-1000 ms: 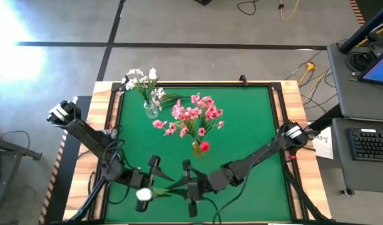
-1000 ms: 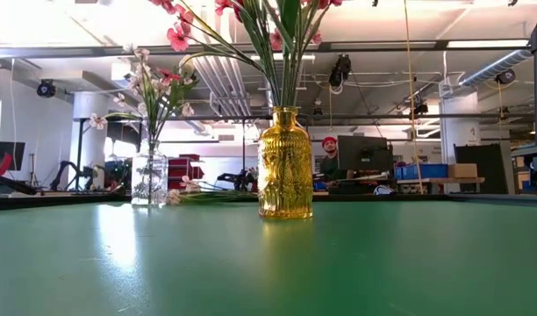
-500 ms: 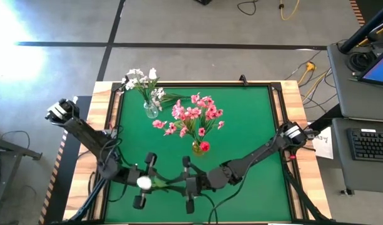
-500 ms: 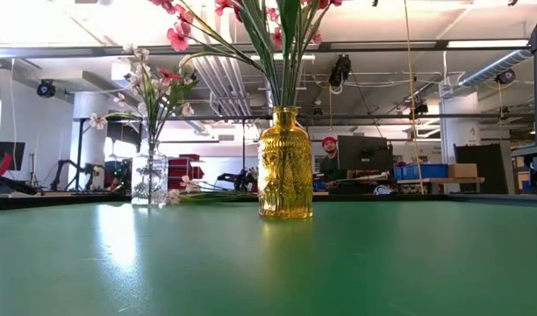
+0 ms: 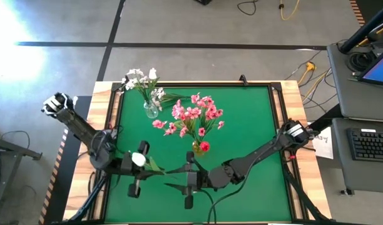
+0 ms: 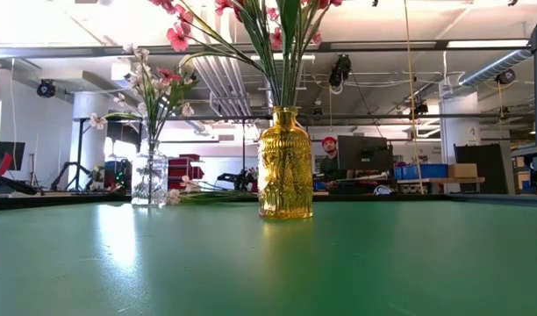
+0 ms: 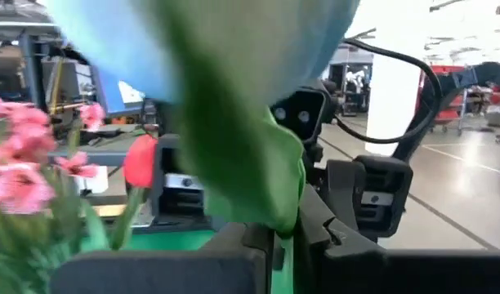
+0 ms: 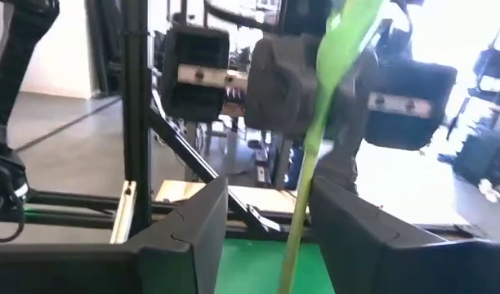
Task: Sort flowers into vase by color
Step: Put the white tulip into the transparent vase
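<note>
The high camera is looking straight down on the whole green table (image 5: 254, 125). The low camera is sitting at tabletop level, facing across to the amber vase (image 6: 284, 165) and the room beyond; both are sharing that vase. Each wrist camera is peering close along its fingers, facing the opposite arm.
</note>
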Controlling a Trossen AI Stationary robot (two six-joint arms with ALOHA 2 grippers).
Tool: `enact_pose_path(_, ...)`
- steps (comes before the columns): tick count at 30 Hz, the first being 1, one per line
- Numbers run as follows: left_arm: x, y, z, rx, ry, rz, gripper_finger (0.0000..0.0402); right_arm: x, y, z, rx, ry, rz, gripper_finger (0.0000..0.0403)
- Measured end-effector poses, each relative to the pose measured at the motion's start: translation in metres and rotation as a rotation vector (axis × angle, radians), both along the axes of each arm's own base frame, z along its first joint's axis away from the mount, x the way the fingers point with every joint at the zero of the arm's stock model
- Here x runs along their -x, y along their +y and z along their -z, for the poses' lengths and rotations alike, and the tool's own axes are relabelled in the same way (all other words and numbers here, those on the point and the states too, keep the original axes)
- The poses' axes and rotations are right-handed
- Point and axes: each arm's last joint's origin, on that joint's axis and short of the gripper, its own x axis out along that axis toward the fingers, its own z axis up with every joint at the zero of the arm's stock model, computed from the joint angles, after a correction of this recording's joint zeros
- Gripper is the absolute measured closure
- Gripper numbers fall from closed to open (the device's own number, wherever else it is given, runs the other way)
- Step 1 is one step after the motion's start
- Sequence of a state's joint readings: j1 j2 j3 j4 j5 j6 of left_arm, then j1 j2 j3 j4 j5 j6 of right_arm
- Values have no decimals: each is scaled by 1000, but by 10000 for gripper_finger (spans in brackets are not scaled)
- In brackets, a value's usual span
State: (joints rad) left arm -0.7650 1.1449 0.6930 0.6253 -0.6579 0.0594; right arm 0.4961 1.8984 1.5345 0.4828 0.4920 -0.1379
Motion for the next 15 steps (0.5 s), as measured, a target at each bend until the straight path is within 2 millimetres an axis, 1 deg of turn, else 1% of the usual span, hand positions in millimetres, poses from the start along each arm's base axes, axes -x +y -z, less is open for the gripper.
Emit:
enact_pose_path(3,8,8,-6,12,13,-2,400,3,-2,-4,3,26,25,231)
enact_pose_path(9,23,22,-17,44,29,2,400,5,-2,-5,10,37,26,214)
enact_pose_path(15,37,38,-18,52,102,-50,400,5,-3,-4,9,53,30,193)
